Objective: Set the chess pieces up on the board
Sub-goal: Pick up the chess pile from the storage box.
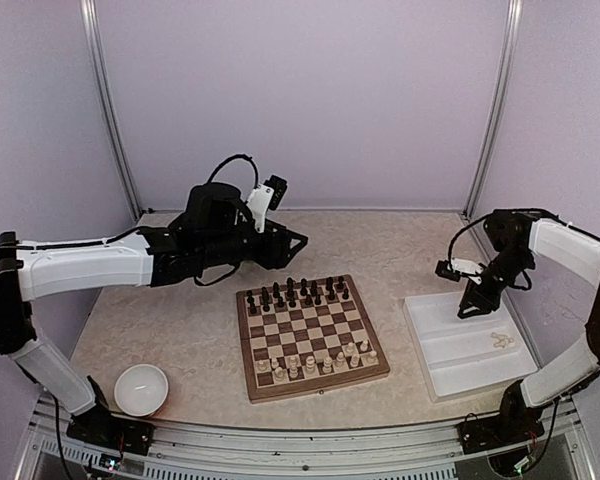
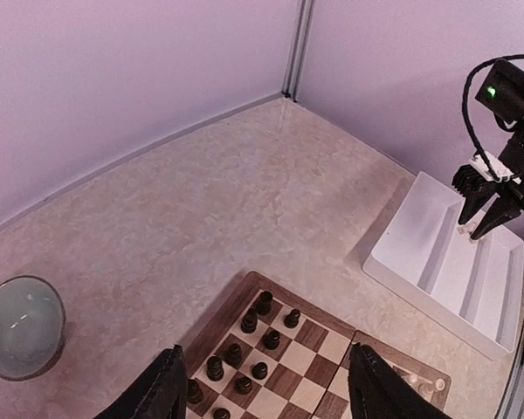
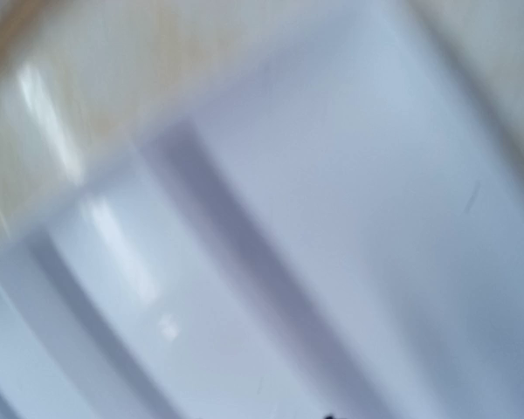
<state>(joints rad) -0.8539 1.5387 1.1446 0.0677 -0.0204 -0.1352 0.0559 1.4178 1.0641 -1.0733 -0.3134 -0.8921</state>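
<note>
The board [image 1: 311, 338] lies at the table's middle. Cream chess pieces [image 1: 320, 362] fill its near rows and dark chessmen [image 1: 295, 294] its far rows. A few more cream chess pieces [image 1: 501, 340] lie in the white tray [image 1: 450, 358]. My left gripper [image 1: 300, 240] hovers beyond the board's far left corner, open and empty; in its wrist view the fingers [image 2: 162, 391] frame the board's far right corner. My right gripper [image 1: 468, 310] hangs low over the tray's far end. From the left wrist view, the right gripper [image 2: 472, 231] has its fingers apart. The right wrist view is a blur of white tray [image 3: 271, 218].
A white bowl [image 1: 141, 390] sits at the near left of the table, with another bowl seen in the left wrist view. The tray [image 2: 437, 253] lies right of the board. Purple walls close the back and sides.
</note>
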